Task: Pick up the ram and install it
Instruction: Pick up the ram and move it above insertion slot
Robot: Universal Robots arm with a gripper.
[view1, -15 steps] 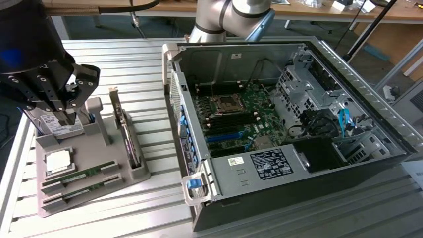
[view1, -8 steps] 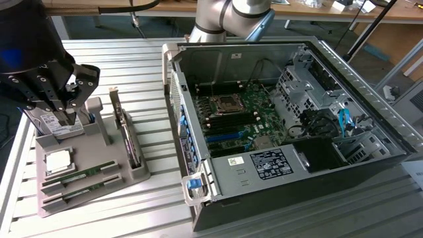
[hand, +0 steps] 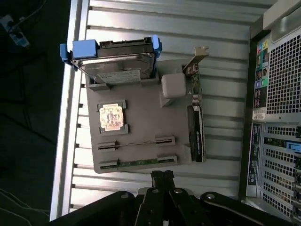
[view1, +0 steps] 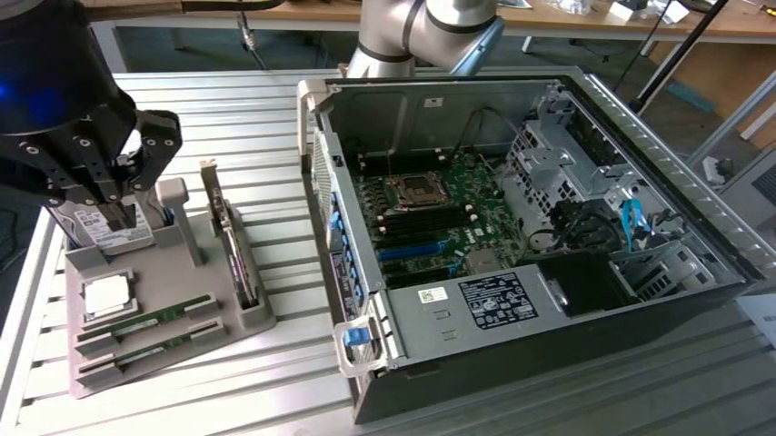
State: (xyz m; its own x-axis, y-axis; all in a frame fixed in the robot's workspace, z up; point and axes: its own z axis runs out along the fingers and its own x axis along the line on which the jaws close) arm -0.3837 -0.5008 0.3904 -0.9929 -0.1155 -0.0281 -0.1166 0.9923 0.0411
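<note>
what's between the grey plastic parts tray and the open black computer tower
Only a bare strip of ribbed metal tabletop, seen in the exterior view; the grey parts tray and the black computer tower stand apart.

**Off-task items on the table**

You've got a slatted metal table (view1: 267, 127) with an open PC case (view1: 546, 386) lying on its side at the exterior view's right. Inside it are the motherboard (view1: 455, 213), a bare CPU socket (view1: 419, 188), a labelled power supply (view1: 500, 300) and blue cables (view1: 631, 222). A grey holder tray (view1: 182, 277) sits at the exterior view's left, just beside the case. It holds a square silver processor chip (view1: 107, 295) lying flat, an expansion card (view1: 231, 241) standing on edge with its metal bracket, and a hard drive (hand: 117, 66) in a blue caddy (hand: 84, 48) standing in a slot. A wooden bench (view1: 582, 23) runs behind.
</note>
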